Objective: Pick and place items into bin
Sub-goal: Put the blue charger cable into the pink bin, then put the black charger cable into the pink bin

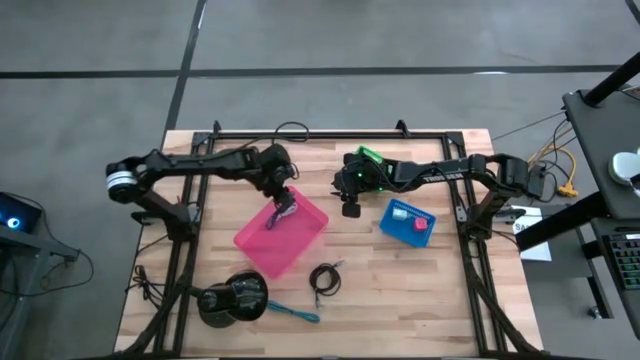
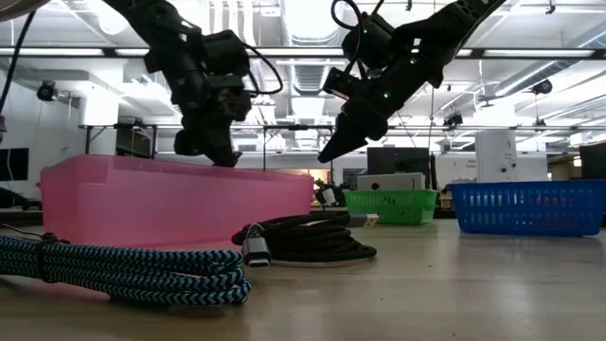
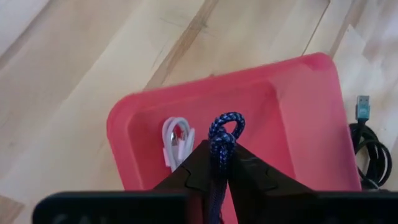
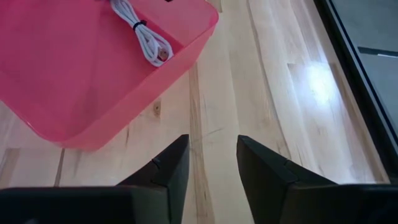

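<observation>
A pink bin (image 1: 280,238) stands at the table's middle with a whitish cord (image 3: 176,142) lying on its floor. My left gripper (image 1: 286,206) hangs over the bin's far part, shut on a purple braided cord (image 3: 225,130). My right gripper (image 1: 350,207) hovers open over bare wood just right of the bin, its fingers (image 4: 163,169) holding nothing. A coiled black cord (image 1: 325,280) lies on the table near the bin's near right corner. A teal-black braided cord (image 1: 296,313) lies by the front edge. My left gripper pinches the purple cord between its two fingers at a folded bend (image 3: 222,144). The bend's loop (image 3: 227,122) sticks out past the fingertips and the rest runs back between them. The fingers slant down from the table's left. The cord is held above the bin's floor.
A large black round object (image 1: 232,298) sits near the front left. A blue basket (image 1: 407,222) stands at the right, a green basket (image 1: 370,158) at the back. A teal-black braided cord (image 2: 123,270) lies close in the low view. Bare wood shows right of the bin.
</observation>
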Controlling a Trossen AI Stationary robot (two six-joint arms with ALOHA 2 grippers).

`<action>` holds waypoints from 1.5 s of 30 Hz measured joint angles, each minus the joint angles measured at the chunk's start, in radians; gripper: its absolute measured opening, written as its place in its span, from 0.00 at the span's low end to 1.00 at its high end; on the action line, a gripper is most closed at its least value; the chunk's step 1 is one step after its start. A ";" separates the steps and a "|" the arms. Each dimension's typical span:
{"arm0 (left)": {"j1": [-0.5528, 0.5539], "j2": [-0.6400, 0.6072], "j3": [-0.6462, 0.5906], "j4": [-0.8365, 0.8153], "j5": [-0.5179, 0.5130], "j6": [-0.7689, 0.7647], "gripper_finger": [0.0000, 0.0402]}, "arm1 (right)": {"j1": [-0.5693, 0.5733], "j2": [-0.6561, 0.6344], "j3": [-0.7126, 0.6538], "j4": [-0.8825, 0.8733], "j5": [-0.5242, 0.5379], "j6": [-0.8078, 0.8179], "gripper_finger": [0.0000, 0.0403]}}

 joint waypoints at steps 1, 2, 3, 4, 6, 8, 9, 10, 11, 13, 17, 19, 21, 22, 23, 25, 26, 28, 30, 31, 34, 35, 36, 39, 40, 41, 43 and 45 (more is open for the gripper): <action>0.000 0.004 0.003 0.005 0.001 0.001 0.07 | 0.000 0.000 0.000 0.000 0.000 0.000 0.30; 0.000 0.006 0.003 0.002 0.002 0.002 0.08 | 0.000 0.000 -0.001 0.000 0.000 0.000 0.30; 0.000 0.008 0.003 -0.001 0.002 0.010 0.09 | 0.000 0.000 -0.002 0.000 0.000 0.000 0.29; 0.001 0.008 0.003 0.001 0.002 0.026 0.10 | 0.000 0.000 -0.003 0.000 0.000 0.000 0.29; 0.001 0.005 0.003 0.001 -0.001 0.060 0.13 | -0.001 0.000 -0.005 -0.001 0.000 0.000 0.28; 0.001 -0.001 0.004 0.002 -0.007 0.075 0.16 | -0.001 0.000 -0.007 -0.001 0.000 0.000 0.28; 0.001 -0.004 0.004 0.001 -0.007 0.075 0.18 | -0.002 0.000 -0.009 -0.001 0.000 0.000 0.28; 0.001 -0.008 0.004 0.001 -0.008 0.075 0.20 | -0.002 0.000 -0.009 -0.001 0.000 0.000 0.28; 0.000 -0.012 0.004 0.003 -0.008 0.076 0.22 | -0.002 0.000 -0.010 -0.001 0.000 0.000 0.28; -0.001 -0.016 0.004 0.001 -0.008 0.080 0.26 | -0.002 0.000 -0.010 -0.001 0.000 0.000 0.29; -0.001 -0.026 0.005 0.001 0.004 0.074 0.33 | -0.002 0.000 -0.010 -0.001 0.000 0.000 0.29; -0.001 -0.030 0.015 0.004 0.027 0.074 0.34 | -0.002 0.000 -0.010 -0.001 0.000 0.000 0.29; -0.001 -0.033 0.019 0.011 0.051 0.090 0.35 | -0.002 0.000 -0.010 -0.001 0.000 0.000 0.28; -0.004 -0.034 0.021 0.021 0.055 0.105 0.35 | -0.002 0.000 -0.010 -0.001 0.000 0.000 0.28; -0.007 -0.035 0.021 0.037 0.058 0.120 0.35 | -0.002 0.000 -0.010 0.000 0.000 0.000 0.28; -0.014 -0.036 0.022 0.068 0.061 0.143 0.35 | -0.002 0.000 -0.010 0.000 0.000 0.000 0.27; -0.019 -0.037 0.022 0.079 0.061 0.154 0.35 | -0.002 0.000 -0.010 0.000 0.000 0.000 0.27; -0.030 -0.037 0.021 0.091 0.062 0.172 0.35 | -0.002 0.000 -0.010 0.000 0.000 0.001 0.26; -0.044 -0.039 0.021 0.094 0.061 0.186 0.35 | -0.001 0.000 -0.010 -0.001 0.000 0.004 0.26; -0.052 -0.041 0.021 0.094 0.061 0.186 0.35 | -0.001 0.000 -0.010 -0.002 0.000 0.003 0.26; -0.071 -0.046 0.021 0.093 0.061 0.175 0.35 | -0.001 0.000 -0.010 -0.006 0.000 0.004 0.25; -0.076 -0.050 0.021 0.093 0.061 0.175 0.35 | -0.001 0.000 -0.010 -0.007 0.000 0.004 0.25; -0.082 -0.055 0.021 0.092 0.061 0.175 0.35 | -0.001 0.000 -0.010 -0.007 0.000 0.004 0.25; -0.099 -0.080 0.021 0.092 0.060 0.176 0.35 | -0.001 0.000 -0.010 -0.007 0.000 0.004 0.26; -0.106 -0.091 0.021 0.092 0.060 0.177 0.35 | -0.001 0.000 -0.010 -0.006 0.000 0.008 0.26; -0.114 -0.104 0.019 0.091 0.059 0.177 0.35 | -0.001 0.000 -0.010 -0.007 0.000 0.014 0.26; -0.132 -0.131 0.019 0.091 0.059 0.176 0.35 | -0.001 0.000 -0.010 -0.007 0.000 0.026 0.25; -0.152 -0.164 0.015 0.089 0.049 0.168 0.35 | 0.000 0.000 -0.010 -0.006 -0.009 0.037 0.24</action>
